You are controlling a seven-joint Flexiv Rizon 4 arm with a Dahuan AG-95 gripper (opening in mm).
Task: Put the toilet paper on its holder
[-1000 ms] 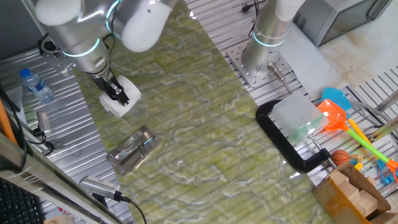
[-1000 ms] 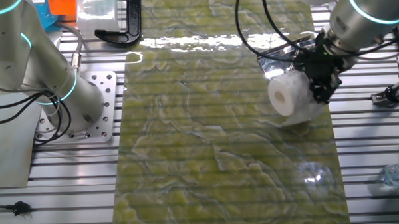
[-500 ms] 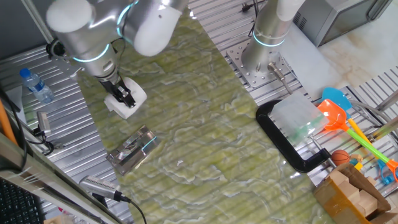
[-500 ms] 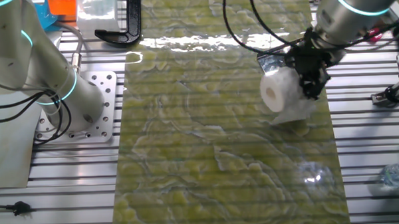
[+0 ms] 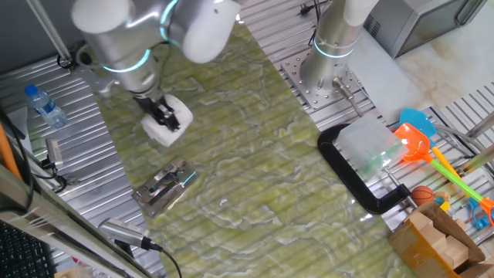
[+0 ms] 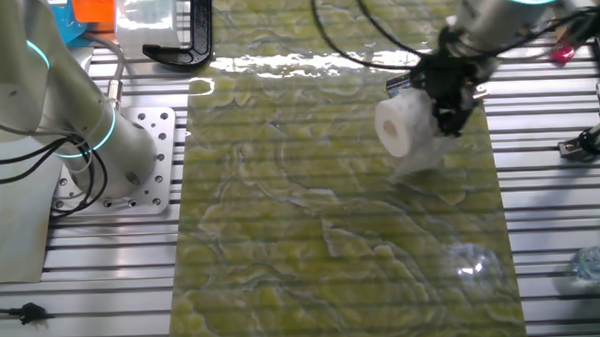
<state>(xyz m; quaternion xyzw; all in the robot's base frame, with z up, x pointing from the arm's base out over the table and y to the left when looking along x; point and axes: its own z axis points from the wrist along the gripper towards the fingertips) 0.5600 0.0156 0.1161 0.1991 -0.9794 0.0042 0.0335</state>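
The toilet paper (image 5: 173, 126) is a plump white roll, held over the green mat. My gripper (image 5: 163, 116) is shut on it from above, with the black fingers clamped across the roll. In the other fixed view the toilet paper (image 6: 401, 127) points its hollow core to the left, and the gripper (image 6: 446, 105) grips its right side, with a loose paper tail hanging below. The holder (image 5: 164, 188) is a shiny silver bracket lying on the mat's near left edge, apart from the roll. In the other fixed view it is mostly hidden behind the roll and gripper.
A clear water bottle (image 5: 44, 106) lies on the slatted table to the left; it also shows in the other fixed view (image 6: 598, 260). A big black C-shaped clamp (image 5: 363, 184) lies at the right. A second arm's base (image 5: 330, 48) stands at the back. Toys and a box lie far right.
My gripper has carried the toilet paper steadily sideways over the mat, rightwards in one fixed view and leftwards in the other. The grip is unchanged. The holder has not moved.
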